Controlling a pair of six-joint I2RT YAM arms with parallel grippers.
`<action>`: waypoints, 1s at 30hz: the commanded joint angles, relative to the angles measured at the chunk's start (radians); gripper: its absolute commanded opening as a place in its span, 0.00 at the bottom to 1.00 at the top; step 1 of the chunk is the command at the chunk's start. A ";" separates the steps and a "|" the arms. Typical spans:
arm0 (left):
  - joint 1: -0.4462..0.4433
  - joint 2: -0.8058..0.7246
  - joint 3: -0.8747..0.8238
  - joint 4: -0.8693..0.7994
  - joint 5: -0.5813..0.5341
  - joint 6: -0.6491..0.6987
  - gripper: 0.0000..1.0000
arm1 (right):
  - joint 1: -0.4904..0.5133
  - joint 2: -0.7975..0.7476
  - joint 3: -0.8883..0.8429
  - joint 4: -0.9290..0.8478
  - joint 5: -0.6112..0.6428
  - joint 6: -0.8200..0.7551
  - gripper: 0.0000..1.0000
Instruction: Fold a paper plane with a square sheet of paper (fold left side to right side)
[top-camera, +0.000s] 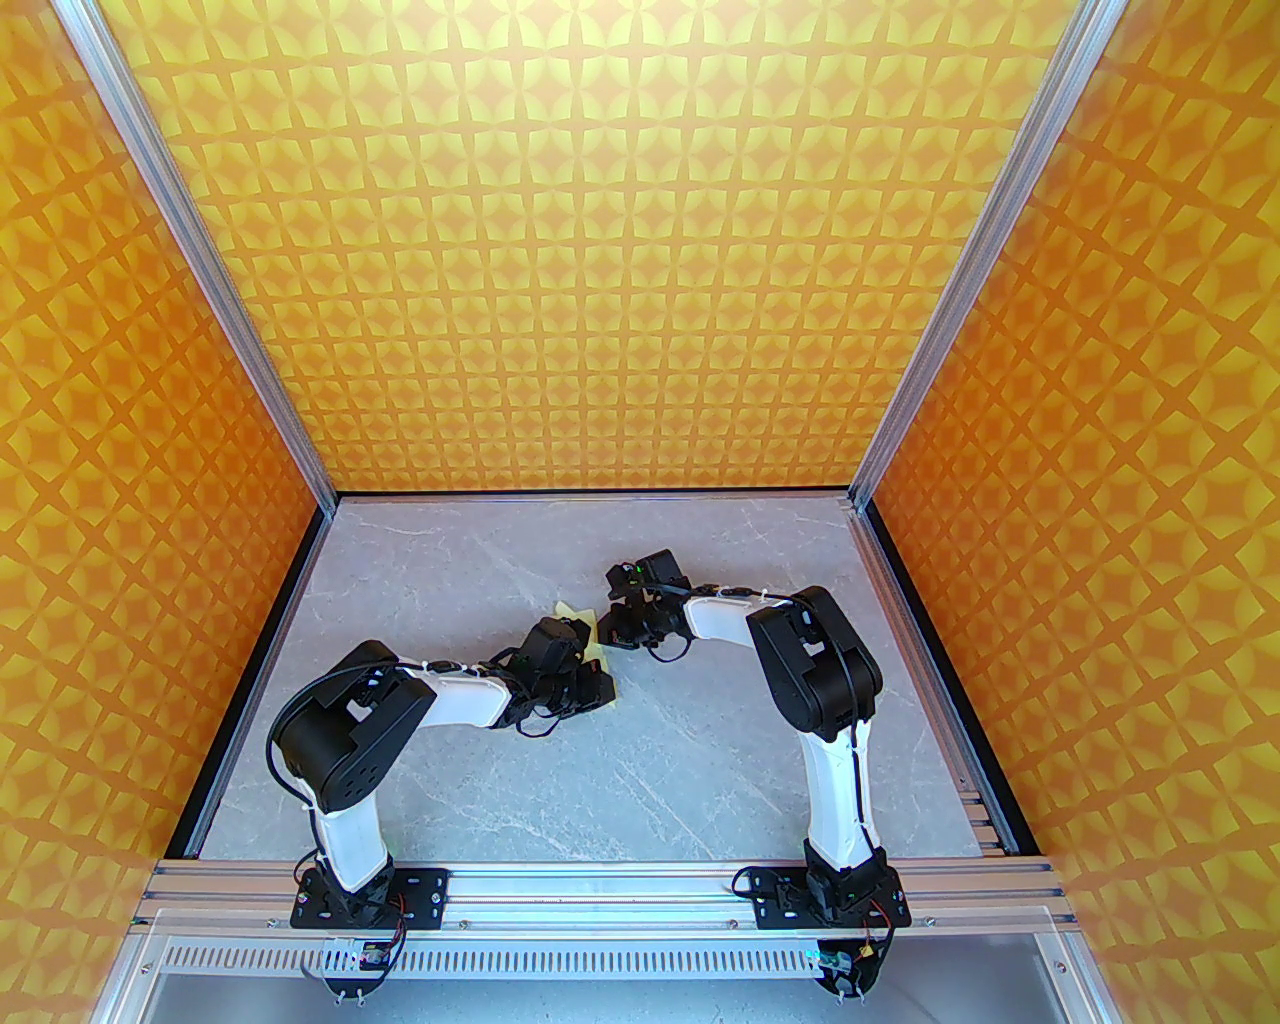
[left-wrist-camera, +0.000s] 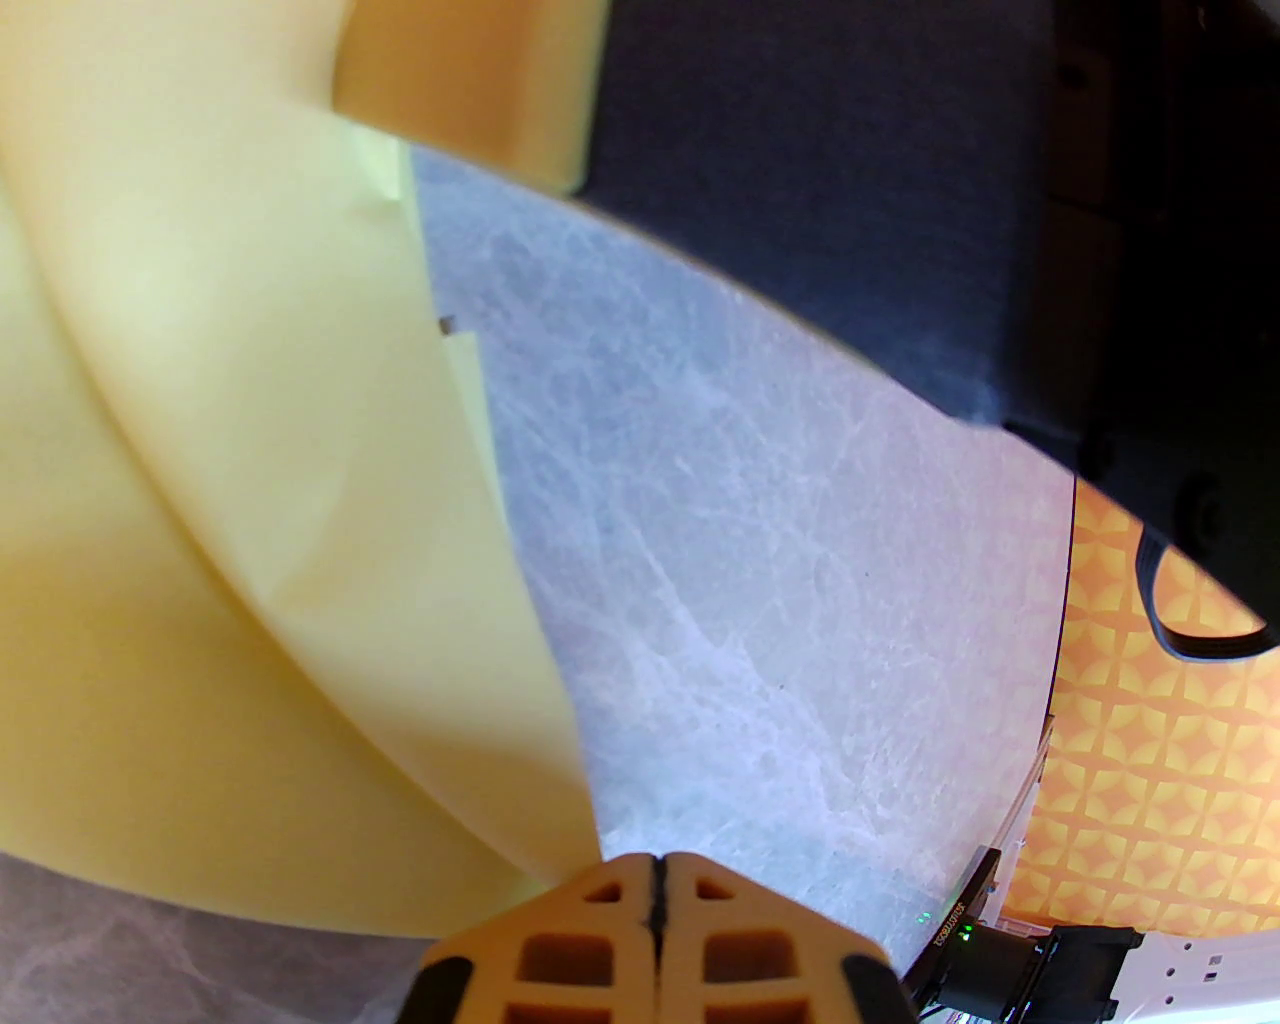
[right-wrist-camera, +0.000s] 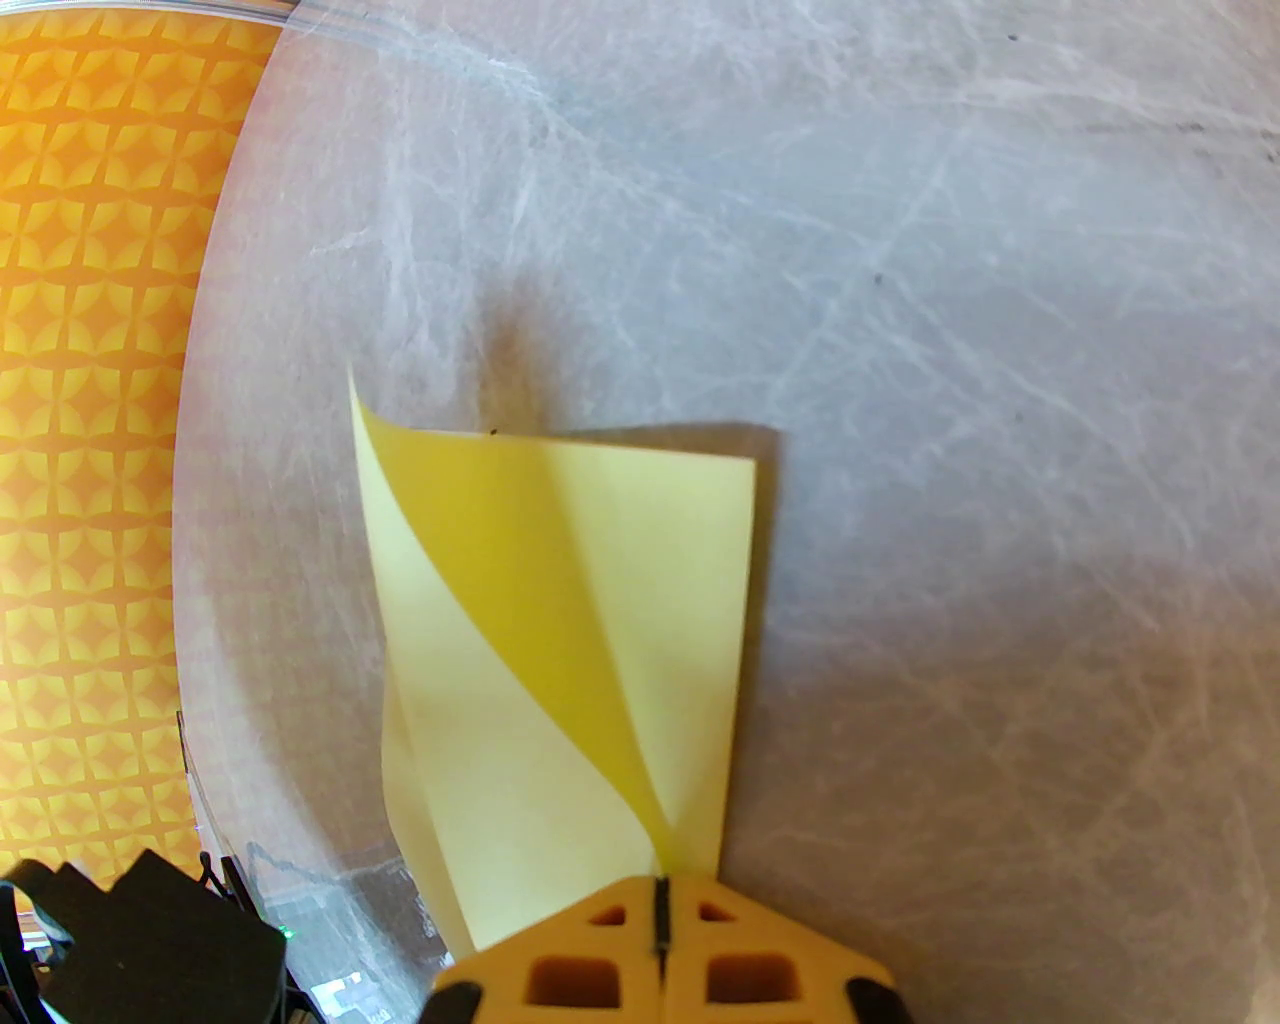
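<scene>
The square sheet of paper (right-wrist-camera: 560, 640) is pale yellow and lies on the grey table, with one side curled up and over itself. My right gripper (right-wrist-camera: 660, 885) is shut on the sheet's near corner, the paper running straight into its orange fingertips. My left gripper (left-wrist-camera: 655, 870) is shut too, with the opposite corner of the sheet (left-wrist-camera: 250, 500) ending at its tips. In the top view the two grippers, left (top-camera: 592, 690) and right (top-camera: 615, 628), meet mid-table over the sheet (top-camera: 570, 609), which they mostly hide. The paper plane is not yet folded.
The grey marbled table (top-camera: 650, 780) is walled by orange patterned panels (top-camera: 640, 250) on three sides. The right arm's black wrist (left-wrist-camera: 900, 200) hangs close over the left gripper. A metal rail (top-camera: 620, 885) runs along the near edge.
</scene>
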 joint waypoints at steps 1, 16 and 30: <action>-0.002 0.023 0.019 0.012 0.013 0.008 0.00 | 0.005 0.031 -0.001 -0.021 0.024 -0.012 0.00; -0.002 0.038 0.013 -0.018 0.007 -0.006 0.00 | 0.006 0.029 -0.003 -0.019 0.022 -0.012 0.00; 0.062 -0.035 0.071 -0.053 0.010 0.024 0.00 | 0.006 0.030 -0.006 -0.018 0.023 -0.011 0.00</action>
